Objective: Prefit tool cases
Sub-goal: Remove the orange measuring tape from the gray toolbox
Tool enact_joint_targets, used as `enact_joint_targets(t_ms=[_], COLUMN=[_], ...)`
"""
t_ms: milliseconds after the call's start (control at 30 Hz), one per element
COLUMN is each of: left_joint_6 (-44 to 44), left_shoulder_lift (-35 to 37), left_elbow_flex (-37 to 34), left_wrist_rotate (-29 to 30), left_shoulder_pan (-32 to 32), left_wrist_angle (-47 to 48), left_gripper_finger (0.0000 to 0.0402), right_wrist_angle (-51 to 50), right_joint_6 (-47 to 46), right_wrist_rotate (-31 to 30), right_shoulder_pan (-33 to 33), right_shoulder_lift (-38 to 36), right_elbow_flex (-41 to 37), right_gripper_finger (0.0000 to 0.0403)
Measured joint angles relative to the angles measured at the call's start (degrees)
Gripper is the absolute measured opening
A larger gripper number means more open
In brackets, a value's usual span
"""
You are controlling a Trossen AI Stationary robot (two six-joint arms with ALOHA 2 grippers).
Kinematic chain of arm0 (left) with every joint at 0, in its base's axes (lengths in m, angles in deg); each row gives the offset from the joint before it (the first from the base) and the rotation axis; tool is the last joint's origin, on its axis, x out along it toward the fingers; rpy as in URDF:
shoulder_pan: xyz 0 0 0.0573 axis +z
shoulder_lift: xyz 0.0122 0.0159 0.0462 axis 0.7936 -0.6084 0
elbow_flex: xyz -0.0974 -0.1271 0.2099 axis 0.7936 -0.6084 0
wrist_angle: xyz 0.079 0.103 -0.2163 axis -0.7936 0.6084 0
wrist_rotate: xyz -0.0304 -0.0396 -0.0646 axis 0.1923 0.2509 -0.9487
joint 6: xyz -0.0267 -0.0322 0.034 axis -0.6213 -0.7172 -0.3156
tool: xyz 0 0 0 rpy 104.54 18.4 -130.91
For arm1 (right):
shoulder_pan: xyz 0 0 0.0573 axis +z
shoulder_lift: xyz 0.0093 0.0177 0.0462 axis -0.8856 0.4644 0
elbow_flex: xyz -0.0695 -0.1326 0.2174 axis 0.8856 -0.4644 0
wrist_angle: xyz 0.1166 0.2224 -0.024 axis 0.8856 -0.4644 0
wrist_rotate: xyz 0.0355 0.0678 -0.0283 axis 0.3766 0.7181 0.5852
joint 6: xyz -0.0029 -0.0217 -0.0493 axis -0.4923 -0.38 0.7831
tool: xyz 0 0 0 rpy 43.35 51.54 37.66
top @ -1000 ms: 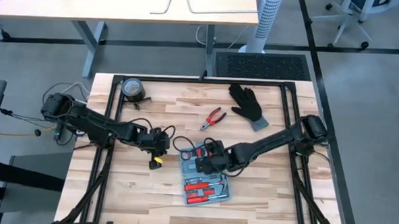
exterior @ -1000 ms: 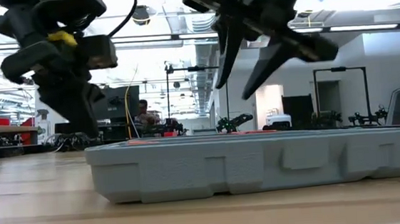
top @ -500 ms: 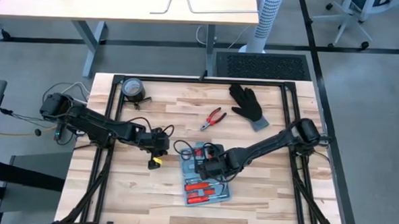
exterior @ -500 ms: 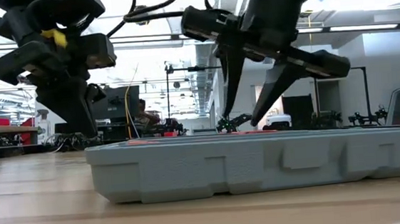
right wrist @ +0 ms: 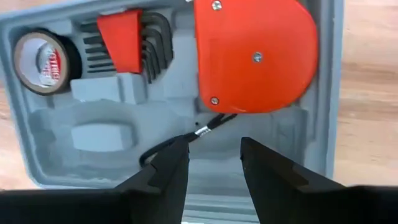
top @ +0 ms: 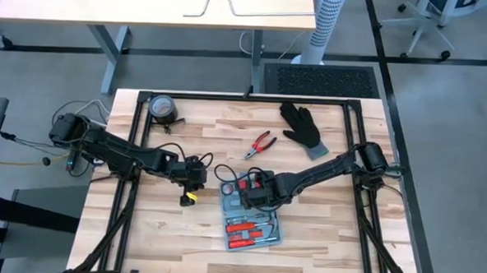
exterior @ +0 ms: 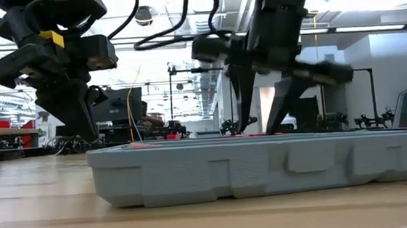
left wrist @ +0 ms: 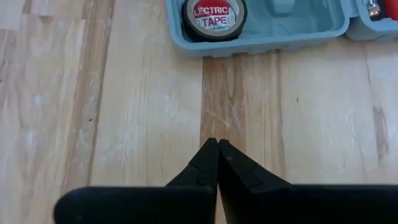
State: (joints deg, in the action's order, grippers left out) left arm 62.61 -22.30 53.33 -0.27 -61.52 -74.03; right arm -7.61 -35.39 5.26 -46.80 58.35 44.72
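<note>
**Right Gripper Positioned Over Open Tool Case**

The tool case [top: 251, 212] lies open near the tabletop's front edge, centred. The right gripper [right wrist: 214, 163] hangs inside it, fingers narrowly parted, holding nothing. The left gripper [left wrist: 217, 163], fingers closed together, empty, hovers just beside the case.

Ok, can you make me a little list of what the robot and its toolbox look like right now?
tool case: light-blue tool case lying open on the wooden table
inside it: tape roll, hex key set, orange tape measure, red-handled tools
right gripper: right gripper open, low over the case, near the tape measure's loop
left gripper: left gripper shut, holding nothing, over bare table beside the case
outside the case: red pliers, black glove, round meter
</note>
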Motion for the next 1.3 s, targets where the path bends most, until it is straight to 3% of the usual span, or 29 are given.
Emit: enact_joint_targets(t_ms=[300,467,533,667,733,1300], left_joint_6=[0.23,0.2,0.4,0.59,0.59,1.05], left_shoulder_lift=[0.0,0.0,0.0,0.0,0.0,0.0], left_elbow_flex=[0.02,0.04,0.04,0.04,0.04,0.04], left_wrist_rotate=[-0.03,0.04,0.06,0.26,0.28,0.68], left_shoulder_pan=[0.0,0.0,0.0,0.09,0.11,0.13], left_wrist_angle=[0.05,1.0,1.01,1.03,1.05,0.87], left_gripper_finger=[0.0,0.0,0.0,0.0,0.0,0.0], right_wrist_angle=[6.66,4.99,2.29,0.45,1.12,1.06], right_joint_6=[0.56,-3.35,-4.14,-3.28,-4.2,-4.05], right_wrist_rotate=[3.66,4.45,4.74,4.63,3.92,-16.89], right_shoulder_pan=[-0.35,0.42,0.82,1.68,2.07,4.63], right_shoulder_lift=[5.24,6.06,6.06,5.72,5.74,-2.79], right_elbow_flex=[0.31,0.37,0.35,0.15,0.15,4.11], right_gripper_finger=[0.0155,0.0144,0.0117,0.0021,0.0011,0.0001])
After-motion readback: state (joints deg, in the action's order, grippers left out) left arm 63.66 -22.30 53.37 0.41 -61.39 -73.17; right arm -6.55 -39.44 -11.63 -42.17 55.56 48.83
